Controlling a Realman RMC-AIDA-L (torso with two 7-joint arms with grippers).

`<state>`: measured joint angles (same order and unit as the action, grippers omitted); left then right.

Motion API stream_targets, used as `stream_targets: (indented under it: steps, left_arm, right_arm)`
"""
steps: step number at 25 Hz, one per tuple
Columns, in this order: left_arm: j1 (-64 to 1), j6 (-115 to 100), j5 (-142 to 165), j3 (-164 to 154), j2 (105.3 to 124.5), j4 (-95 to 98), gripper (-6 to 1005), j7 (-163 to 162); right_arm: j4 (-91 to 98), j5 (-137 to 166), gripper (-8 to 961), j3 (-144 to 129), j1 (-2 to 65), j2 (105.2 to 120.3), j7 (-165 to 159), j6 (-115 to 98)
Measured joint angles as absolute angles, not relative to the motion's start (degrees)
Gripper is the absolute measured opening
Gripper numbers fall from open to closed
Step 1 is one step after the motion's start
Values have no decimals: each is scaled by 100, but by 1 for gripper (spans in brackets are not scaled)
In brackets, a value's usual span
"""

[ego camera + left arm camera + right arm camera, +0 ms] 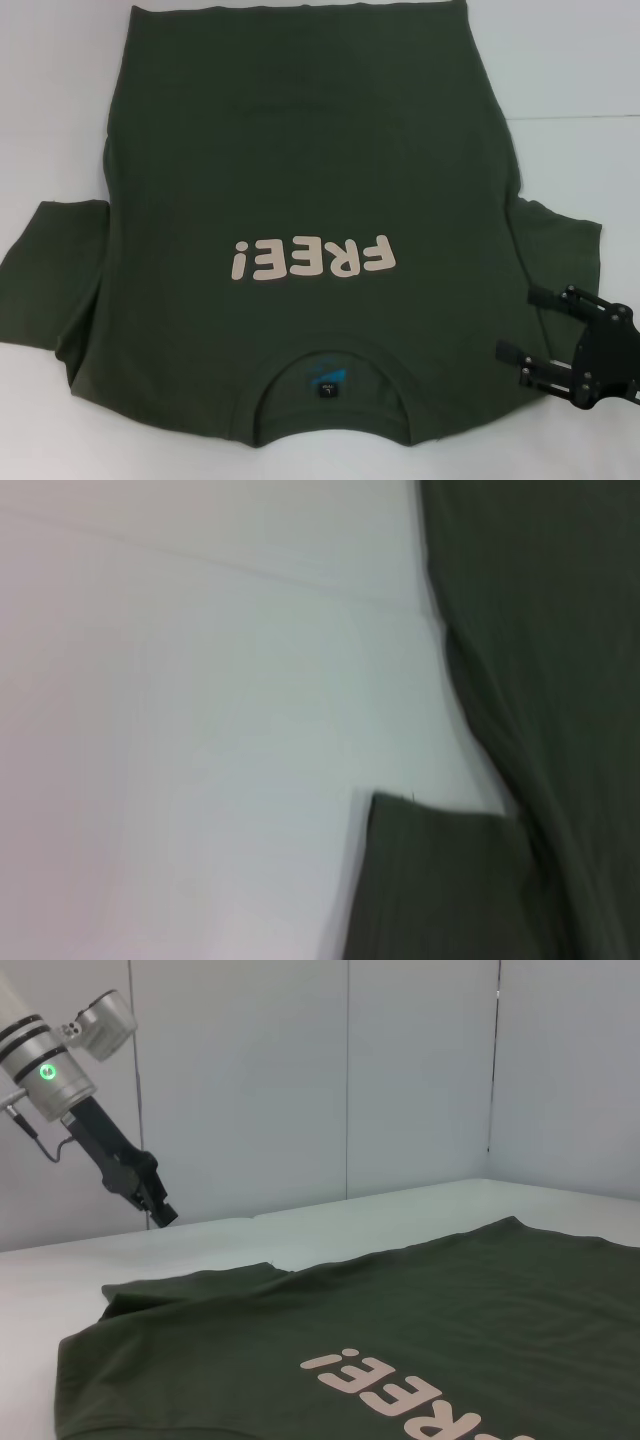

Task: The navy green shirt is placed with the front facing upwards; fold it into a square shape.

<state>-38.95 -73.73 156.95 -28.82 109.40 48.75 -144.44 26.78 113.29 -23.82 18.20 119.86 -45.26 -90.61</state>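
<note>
Navy green cotton laid flat, print up — no fold yet made.

Head view: the navy green shirt [300, 190] is spread on the white table [580, 90], collar nearest the robot; the right gripper [530, 330] hovers, fingers parted and empty, beside the right sleeve [560, 240]. Left wrist view: only the left sleeve [440, 880], part of the shirt's body and the table are seen. Right wrist view: the left gripper [160, 1210] hangs above the far sleeve — finger state cannot be told. Judged next: both sleeves to be pinched.
</note>
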Motion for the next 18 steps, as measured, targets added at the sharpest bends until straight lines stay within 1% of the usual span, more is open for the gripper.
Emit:
stream_targets:
  steps: [8, 13, 18]
  left_arm:
    - [-3939, -7567, 15714, -2865, 10887, 4974, 32, -14638]
    - [-3883, -7727, 15736, -2953, 10930, 4949, 32, -14673]
    - [-3859, -7756, 15765, -3067, 10972, 4825, 171, -14691]
  right_arm:
    - [2670, 11328, 838, -2382, 1819, 11998, -4526, -9061]
    - [2671, 11328, 838, -2382, 1819, 11993, -4527, -9061]
    - [2674, 11329, 837, -2383, 1819, 11986, -4526, -9061]
